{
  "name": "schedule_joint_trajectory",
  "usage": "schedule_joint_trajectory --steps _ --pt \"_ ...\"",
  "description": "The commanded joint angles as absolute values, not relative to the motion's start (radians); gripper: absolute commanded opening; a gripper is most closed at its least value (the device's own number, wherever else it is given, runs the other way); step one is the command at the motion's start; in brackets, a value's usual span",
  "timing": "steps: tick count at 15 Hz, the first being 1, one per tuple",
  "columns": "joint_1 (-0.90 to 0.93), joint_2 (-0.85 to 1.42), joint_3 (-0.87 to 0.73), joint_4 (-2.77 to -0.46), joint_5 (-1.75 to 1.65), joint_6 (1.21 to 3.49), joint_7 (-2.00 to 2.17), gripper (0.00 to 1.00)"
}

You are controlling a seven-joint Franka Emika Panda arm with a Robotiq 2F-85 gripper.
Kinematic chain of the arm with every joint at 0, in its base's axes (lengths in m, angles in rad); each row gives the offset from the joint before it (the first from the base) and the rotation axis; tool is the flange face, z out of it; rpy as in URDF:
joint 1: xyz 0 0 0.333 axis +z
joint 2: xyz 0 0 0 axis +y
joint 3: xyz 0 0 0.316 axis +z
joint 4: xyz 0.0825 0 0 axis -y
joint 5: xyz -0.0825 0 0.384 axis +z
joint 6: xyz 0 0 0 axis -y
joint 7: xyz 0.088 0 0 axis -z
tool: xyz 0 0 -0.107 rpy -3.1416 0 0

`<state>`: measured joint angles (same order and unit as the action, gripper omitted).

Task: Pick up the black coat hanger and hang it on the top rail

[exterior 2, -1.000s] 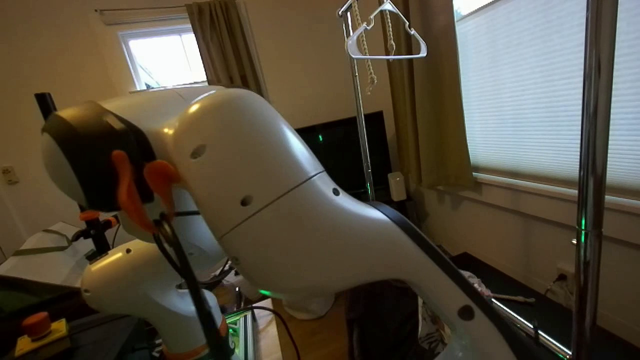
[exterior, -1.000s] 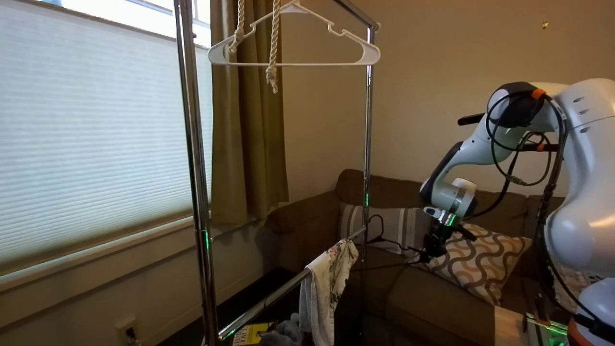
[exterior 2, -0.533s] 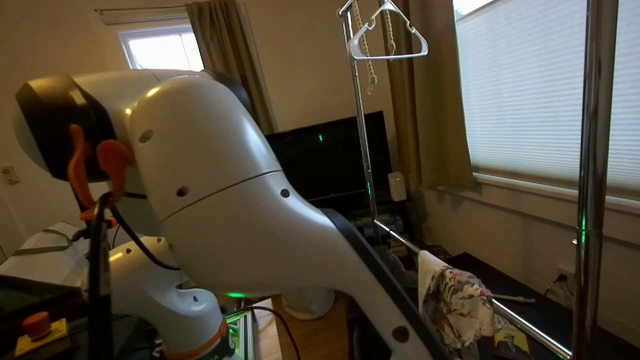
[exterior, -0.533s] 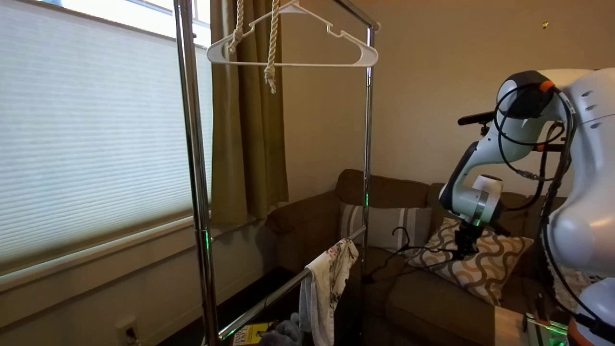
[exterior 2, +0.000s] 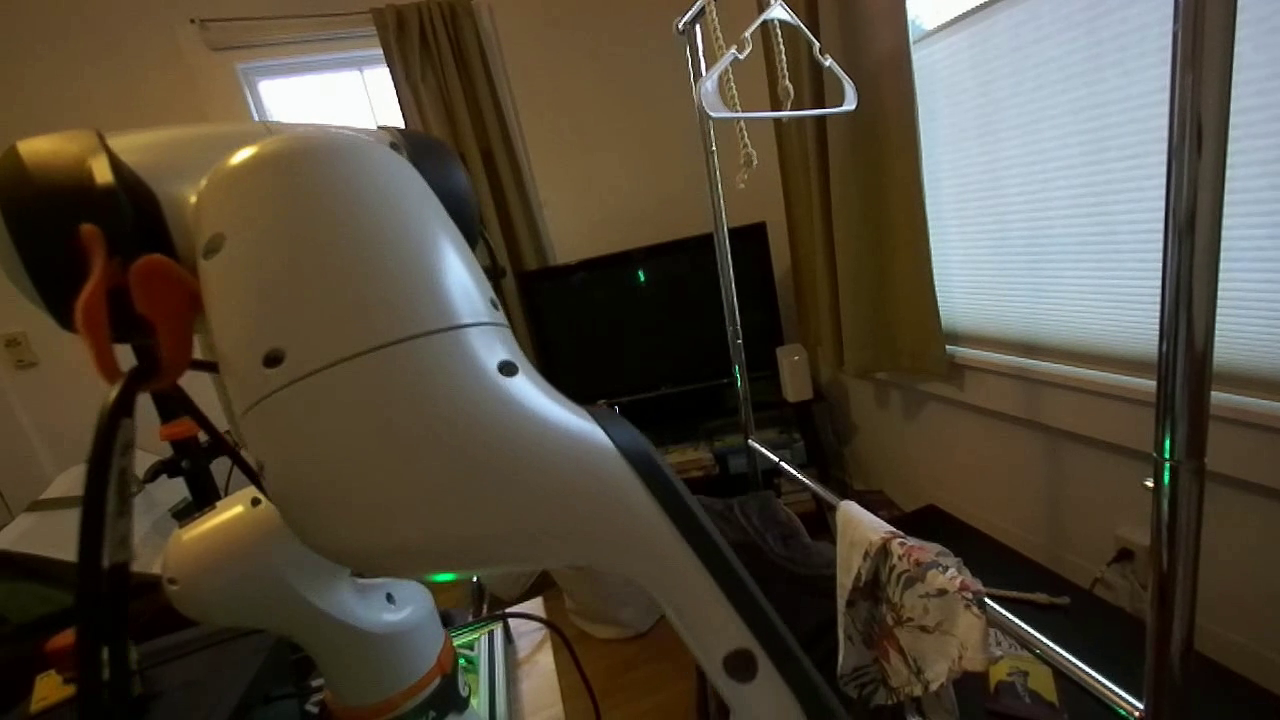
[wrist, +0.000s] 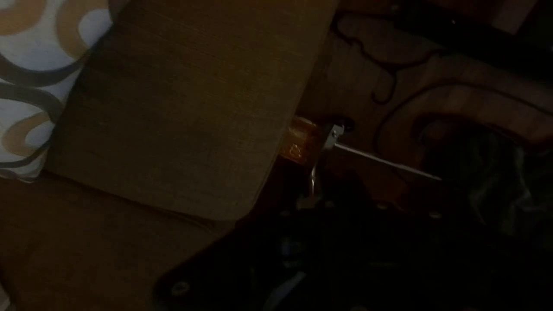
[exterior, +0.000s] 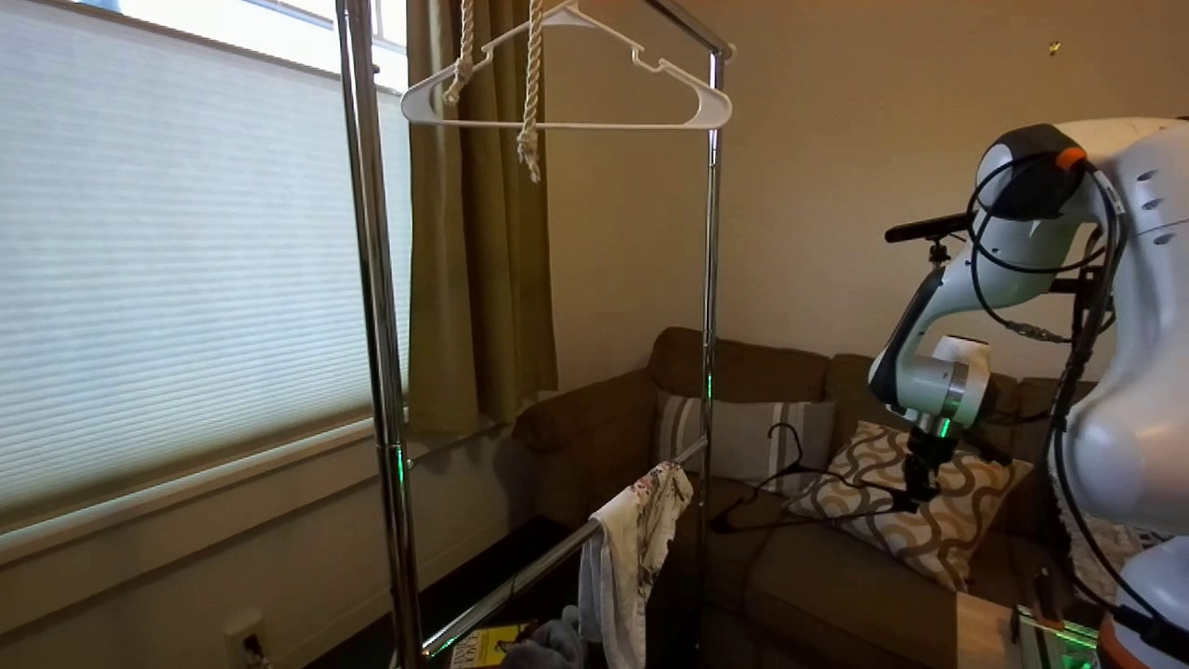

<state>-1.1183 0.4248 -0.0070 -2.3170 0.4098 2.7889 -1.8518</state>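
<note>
The thin black coat hanger (exterior: 799, 467) is in the air before the couch in an exterior view, its hook upward. My gripper (exterior: 912, 502) is shut on its near corner, and the rest reaches left toward the rack. The top rail (exterior: 689, 25) is up and to the left of my gripper, partly out of frame; its end also shows in an exterior view (exterior 2: 690, 15). My gripper and the held hanger are out of frame there. The wrist view is very dark: fingertips (wrist: 319, 137) show, and I cannot tell whether a hanger-shaped outline at top right is the held one.
A white hanger (exterior: 713, 104) and knotted ropes (exterior: 531, 93) hang from the rack. Chrome uprights (exterior: 711, 242) stand between my gripper and the window. A patterned cloth (exterior: 641, 530) drapes over the lower rail (exterior: 511, 585). A couch (exterior: 790, 567) with pillows (exterior: 938, 502) lies behind.
My gripper and the black hanger have moved right, away from the rack, and the hanger's tilt has changed. The arm has shifted left in an exterior view, uncovering the cloth and lower rail.
</note>
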Motion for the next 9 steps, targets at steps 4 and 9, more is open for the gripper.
schedule_joint_trajectory --steps 4,9 --pt "-1.106 0.193 0.066 -2.370 0.749 2.548 -1.789 0.02" --pt "-0.984 0.012 -0.048 -2.412 1.074 2.483 -1.818 0.02"
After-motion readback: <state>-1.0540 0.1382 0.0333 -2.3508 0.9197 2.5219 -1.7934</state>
